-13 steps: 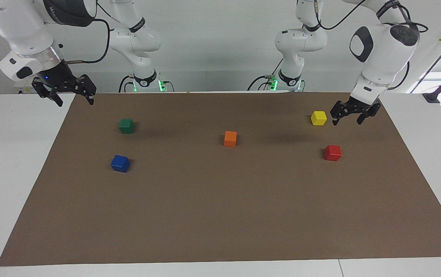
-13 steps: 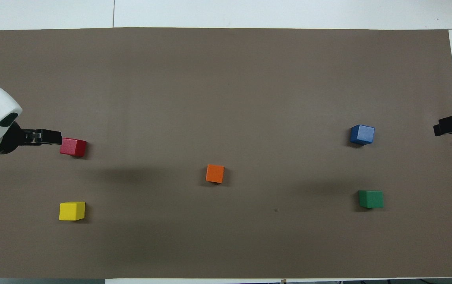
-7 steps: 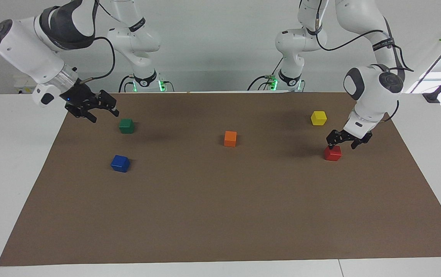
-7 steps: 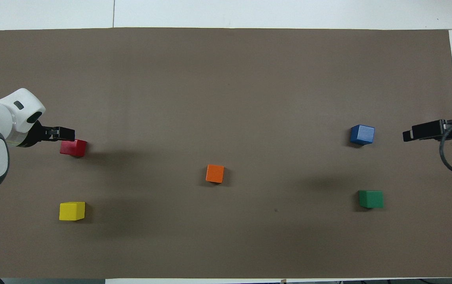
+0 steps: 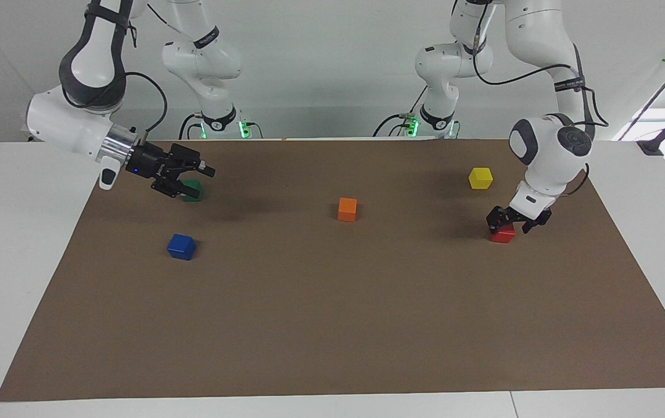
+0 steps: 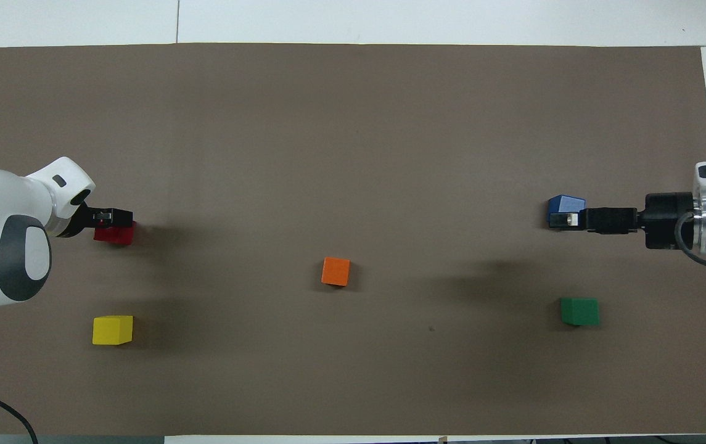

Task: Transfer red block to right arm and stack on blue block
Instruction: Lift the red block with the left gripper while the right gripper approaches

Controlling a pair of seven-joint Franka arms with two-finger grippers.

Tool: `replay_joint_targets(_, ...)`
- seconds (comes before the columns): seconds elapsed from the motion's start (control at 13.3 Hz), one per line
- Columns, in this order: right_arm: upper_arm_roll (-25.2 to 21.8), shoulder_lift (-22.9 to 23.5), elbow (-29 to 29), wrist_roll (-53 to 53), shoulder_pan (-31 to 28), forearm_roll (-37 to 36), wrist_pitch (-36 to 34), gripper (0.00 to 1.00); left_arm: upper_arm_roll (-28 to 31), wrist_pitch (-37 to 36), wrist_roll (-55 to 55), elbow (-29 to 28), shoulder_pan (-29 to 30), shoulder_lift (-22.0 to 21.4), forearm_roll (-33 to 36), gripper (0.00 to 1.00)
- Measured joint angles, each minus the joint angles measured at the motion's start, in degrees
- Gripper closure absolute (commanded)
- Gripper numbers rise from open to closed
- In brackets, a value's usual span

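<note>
- Red block [image 5: 502, 234] sits on mat [image 5: 332, 325] at the left arm's end, directly under left gripper [image 5: 509, 223], jaws wide astride it, not yet clamped.
- Right gripper [image 5: 190, 174] wide, empty, in the air near blue block.
- Blue block [image 5: 181, 247] lies farther from the robots than green.
- Count: 2 arms, 5 cubes, 1 each red, blue, green, orange [image 5: 347, 209], yellow [image 5: 480, 177].

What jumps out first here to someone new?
The left gripper is down at the red block, jaws open astride it, at the left arm's end of the brown mat. The right gripper hangs open over the mat at the other end, near the blue block, which sits untouched.
</note>
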Motion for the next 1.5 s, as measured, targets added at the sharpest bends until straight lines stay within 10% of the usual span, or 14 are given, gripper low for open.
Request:
replay_joint_targets(0.3,0.3,0.0,-5.8,-6.6,1.0,12.7,-6.6,0.0,-0.3,1.0,-0.1,-1.7,0.0,0.2,0.0,0.81)
replay_joint_targets(0.53,0.3,1.1,-9.5,-8.8,3.7,22.2,-13.7,0.0,-0.6,-1.5,-3.4,-1.3,0.0,0.2,-0.2,0.98)
replay_joint_targets(1.13,0.5,14.3,-11.2,-17.8,16.8,50.0,-33.3,0.0,-1.9,-34.3,-38.1,20.2,-5.9,-4.1,-11.3,1.0)
replay_joint_targets(1.5,0.6,19.0,-11.7,-18.4,24.4,61.4,-43.4,0.0,-8.4,-38.2,-75.0,23.0,-6.3,-12.5,-21.9,1.0)
